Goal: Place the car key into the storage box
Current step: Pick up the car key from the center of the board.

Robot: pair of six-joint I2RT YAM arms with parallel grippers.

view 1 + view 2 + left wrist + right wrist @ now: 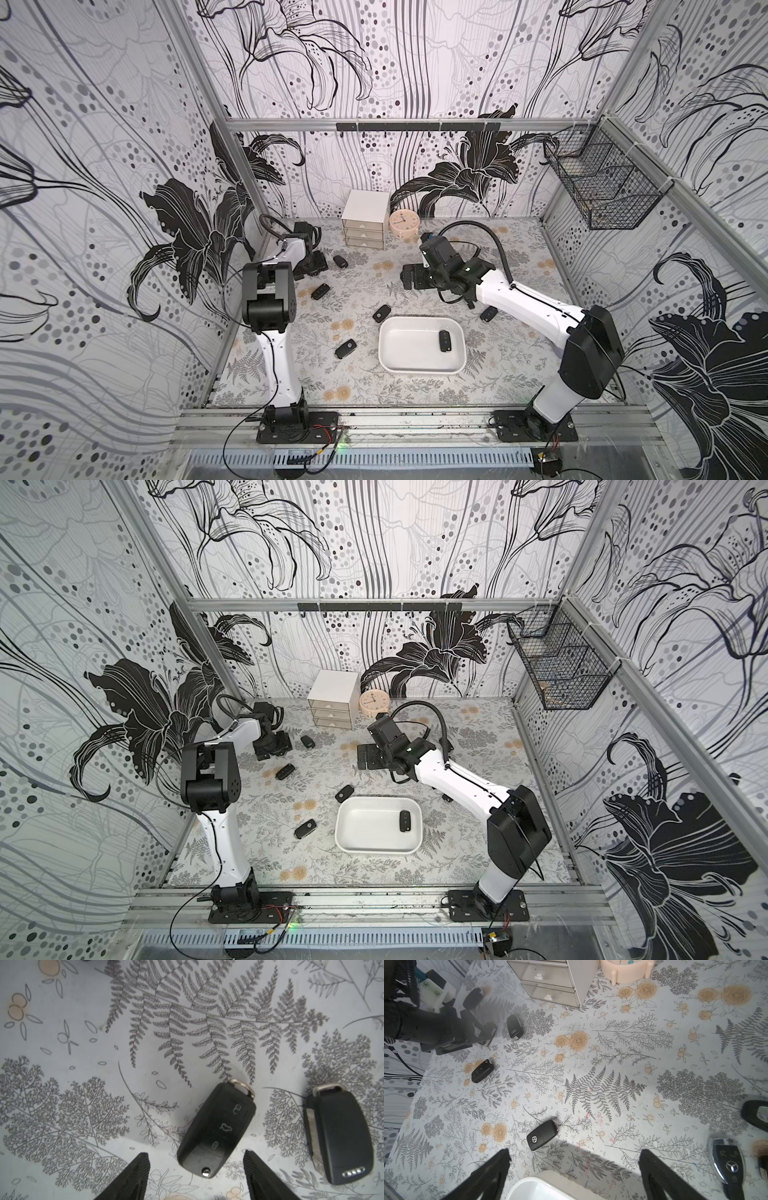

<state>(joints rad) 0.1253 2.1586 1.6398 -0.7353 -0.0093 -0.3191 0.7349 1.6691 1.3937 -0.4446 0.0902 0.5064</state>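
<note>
A black three-button car key (216, 1128) lies flat on the patterned table. My left gripper (195, 1157) is open around its near end, with a gap on each side. In both top views the left gripper (311, 266) sits low at the far left and covers that key. The storage box (388, 332), a shallow white tray, stands front centre with one black key (444, 340) inside. My right gripper (575, 1155) hangs open and empty above the box's far rim (529, 1184).
Several more black keys lie loose: an Audi key (340, 1134) beside the left gripper, a VW key (543, 1137), one (320, 292) left of centre, one (345, 349) front left. A small drawer cabinet (365, 224) and clock (404, 223) stand at the back. A wire basket (602, 187) hangs right.
</note>
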